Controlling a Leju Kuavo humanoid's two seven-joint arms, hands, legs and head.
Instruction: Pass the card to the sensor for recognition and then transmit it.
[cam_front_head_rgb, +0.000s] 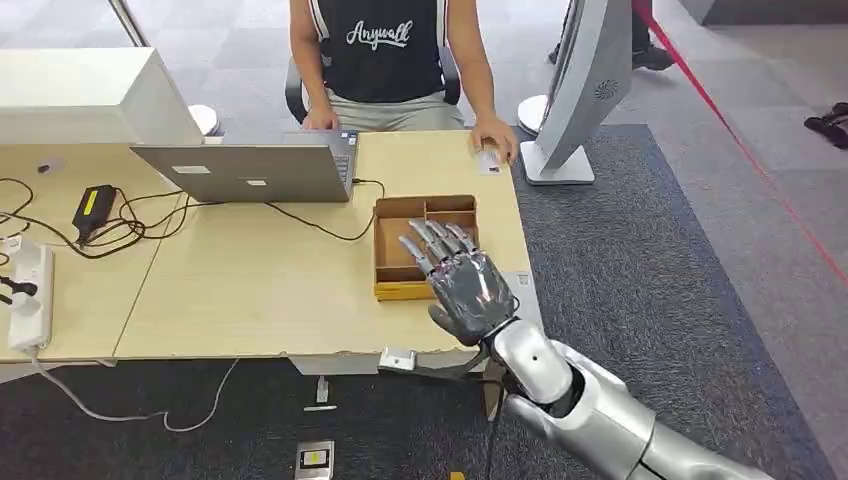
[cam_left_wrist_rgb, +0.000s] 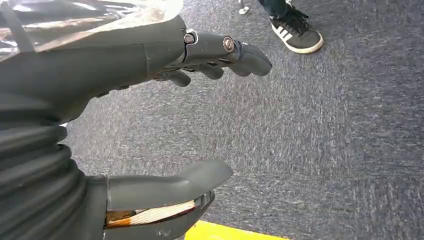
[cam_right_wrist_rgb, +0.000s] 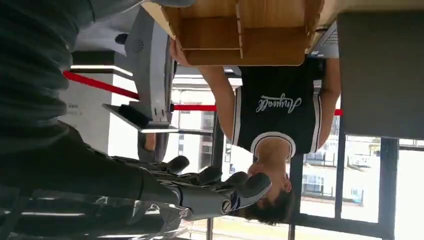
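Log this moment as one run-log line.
right hand: open, fingers spread, above wooden tray | left hand: open, hanging over carpet | person's hand: resting on card at desk's far edge

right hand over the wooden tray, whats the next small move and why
Probably lower the right hand into the wooden tray and close the fingers on a card. The hand hovers above the tray with its fingers spread and nothing in them. Whether a card lies under it cannot be told; the hand hides that part of the tray.
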